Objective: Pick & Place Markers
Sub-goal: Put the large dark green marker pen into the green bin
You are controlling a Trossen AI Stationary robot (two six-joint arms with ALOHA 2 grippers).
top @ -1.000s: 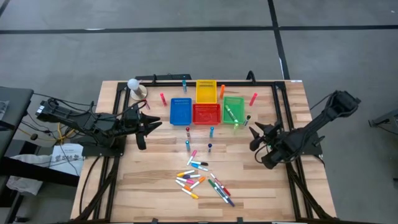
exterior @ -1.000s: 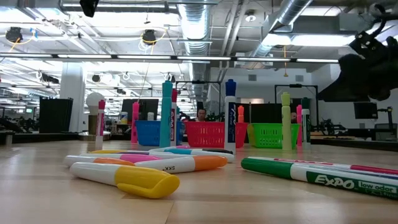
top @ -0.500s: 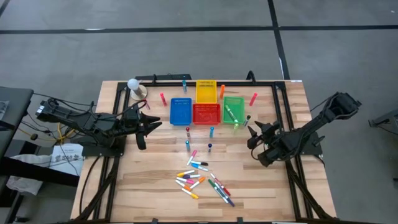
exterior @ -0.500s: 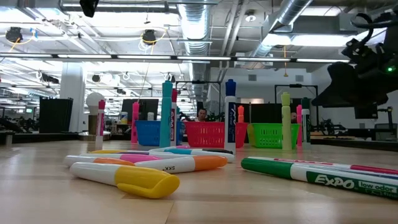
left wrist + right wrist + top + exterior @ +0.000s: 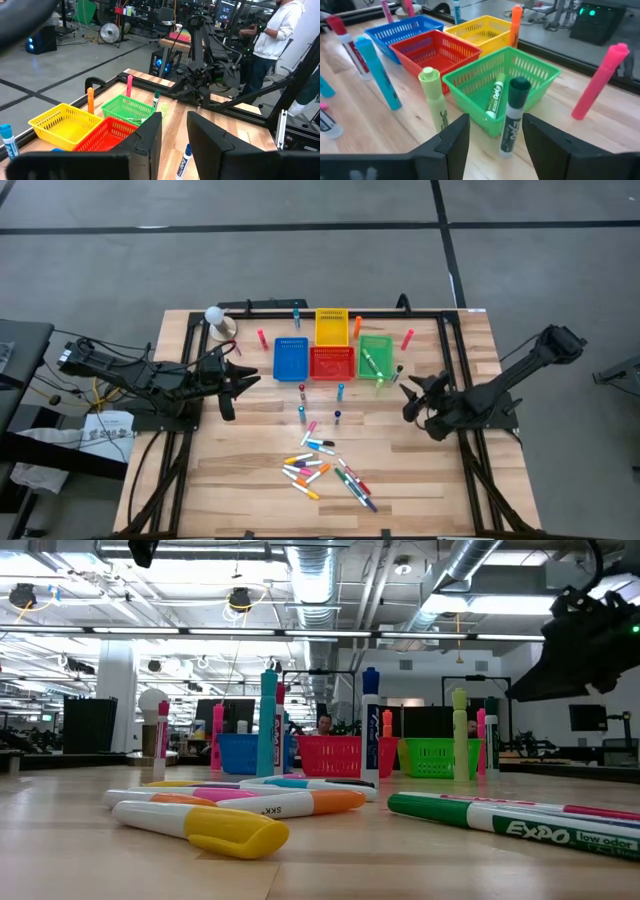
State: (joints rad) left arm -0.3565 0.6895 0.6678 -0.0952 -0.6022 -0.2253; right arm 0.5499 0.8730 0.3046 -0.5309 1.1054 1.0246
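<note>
Working table seen from above, with both of my arms in frame. My right gripper (image 5: 412, 394) hovers above the wooden table (image 5: 240, 480), just beside the green slotted plastic basket (image 5: 520, 75); its fingers (image 5: 451, 142) are spread and hold nothing. Between them, in the right wrist view, stands the upright dark-green-capped white marker (image 5: 514, 116), just in front of that basket, in which a green whiteboard marker (image 5: 494, 101) lies. An upright yellow-green highlighter (image 5: 435, 105) stands close beside the capped marker.

My left gripper (image 5: 232, 381) waits over the table's left side, near the blue slotted plastic basket (image 5: 291, 358); its fingers (image 5: 150, 142) stand slightly apart with nothing between them.

The remaining markers are divided: a loose pile of mixed-colour pens (image 5: 325, 470) lies at the near middle of the table, and others stand upright around the red slotted basket (image 5: 331, 361) and yellow slotted basket (image 5: 332, 326).

Risks, as I judge them:
- The standing markers are narrow-based (and so easily toppled); a finger that brushes the cap on approach could knock my target over.
- The highlighter stands close enough that my outer finger might clip it.
- A grip taken high on the cap may let the barrel swing.
- The basket wall close behind may catch a fingertip.
</note>
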